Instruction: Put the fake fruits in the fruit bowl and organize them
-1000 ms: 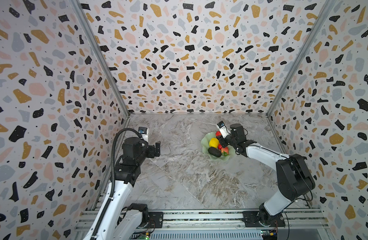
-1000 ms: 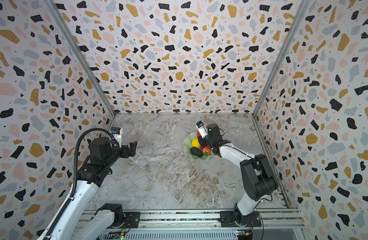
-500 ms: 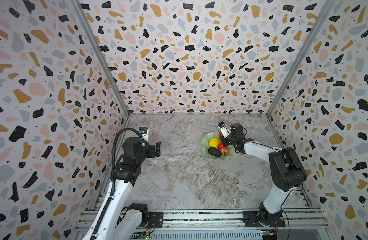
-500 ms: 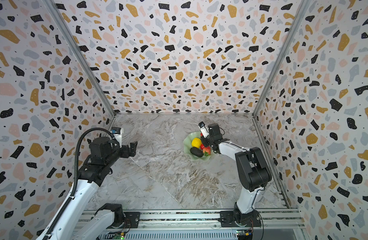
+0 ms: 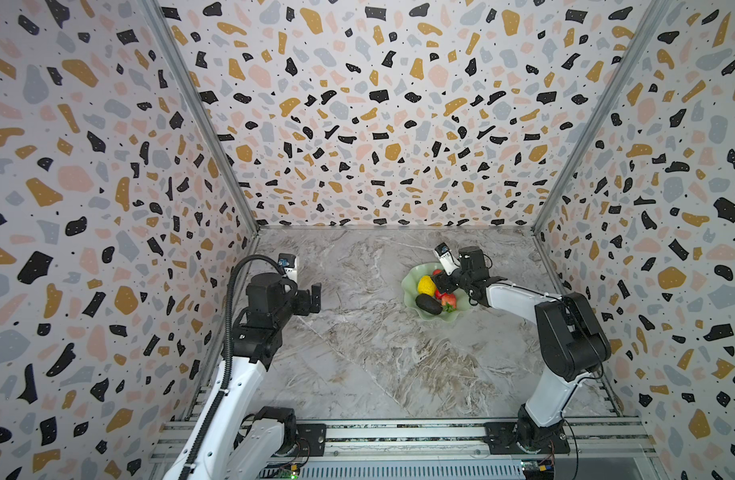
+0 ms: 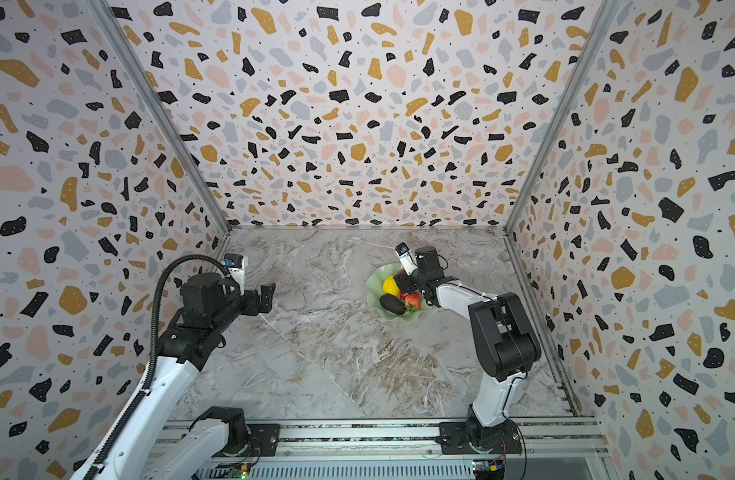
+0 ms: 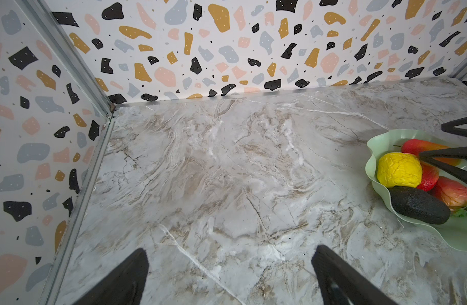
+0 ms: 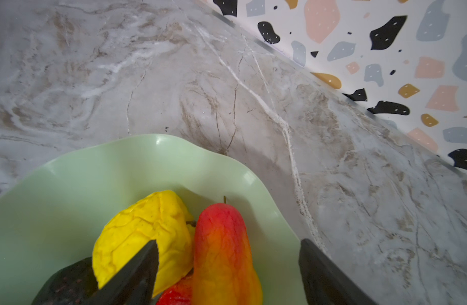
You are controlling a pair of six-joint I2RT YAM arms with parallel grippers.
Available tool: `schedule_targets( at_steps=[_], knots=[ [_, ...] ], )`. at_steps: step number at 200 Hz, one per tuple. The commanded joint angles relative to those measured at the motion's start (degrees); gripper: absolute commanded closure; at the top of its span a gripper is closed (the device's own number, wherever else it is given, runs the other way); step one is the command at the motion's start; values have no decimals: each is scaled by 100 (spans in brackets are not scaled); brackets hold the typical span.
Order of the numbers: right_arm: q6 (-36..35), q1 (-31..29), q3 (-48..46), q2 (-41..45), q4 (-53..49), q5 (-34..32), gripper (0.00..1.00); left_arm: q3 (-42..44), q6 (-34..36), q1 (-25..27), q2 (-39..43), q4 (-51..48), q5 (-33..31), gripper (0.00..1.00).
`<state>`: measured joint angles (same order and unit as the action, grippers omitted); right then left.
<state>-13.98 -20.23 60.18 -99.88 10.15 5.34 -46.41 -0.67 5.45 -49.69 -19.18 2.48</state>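
In the right wrist view the avocado (image 8: 66,285) and a mango (image 8: 221,250) run off the edge; the left wrist view crops the bowl (image 7: 454,235) too.

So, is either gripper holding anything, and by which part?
Nothing is held. The right gripper stands open astride a mango, gaps either side; the left gripper is open and empty.

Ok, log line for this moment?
left gripper: open, empty | right gripper: open, fingers astride mango | fruit bowl: mango, yellow chunk, avocado inside
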Motion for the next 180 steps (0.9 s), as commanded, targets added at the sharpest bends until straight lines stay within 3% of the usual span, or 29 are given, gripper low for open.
schedule_targets(
  at_steps=[1, 20, 43, 64, 88, 108, 128, 161, 180],
  knots=[
    [11, 2, -271, 1028, -97, -139, 10, 9, 0, -27, -7, 168, -46, 0],
    [183, 26, -786, 1889, -36, -328, 0, 1, 12, -27, 1, 158, -68, 0],
    [722, 93, -1731, 3091, 361, -680, 1, 22, 28, -27, 113, 214, -160, 0],
    [1211, 161, -2808, 4249, 1023, -1385, 1, 141, -85, -27, 307, 563, -272, 0],
    [1759, 389, -3983, 5388, 1896, -2355, 1, 431, -921, -27, 527, 1453, -382, 0],
    [2023, 722, -4844, 5897, 2636, -2827, 1, 992, -1894, -1, 611, 2774, -654, 1],
    [2113, 1066, -5485, 5753, 3629, -2847, 1, 1704, -2288, 60, 390, 4099, -1533, 1],
    [1823, 1249, -5534, 4241, 4702, -2807, 1, 2524, -1242, 96, -93, 4973, -3174, 0],
    [1654, 1258, -5631, 3179, 5891, -2797, 1, 3362, -1012, 57, -258, 6336, -3351, 0]
  ],
)
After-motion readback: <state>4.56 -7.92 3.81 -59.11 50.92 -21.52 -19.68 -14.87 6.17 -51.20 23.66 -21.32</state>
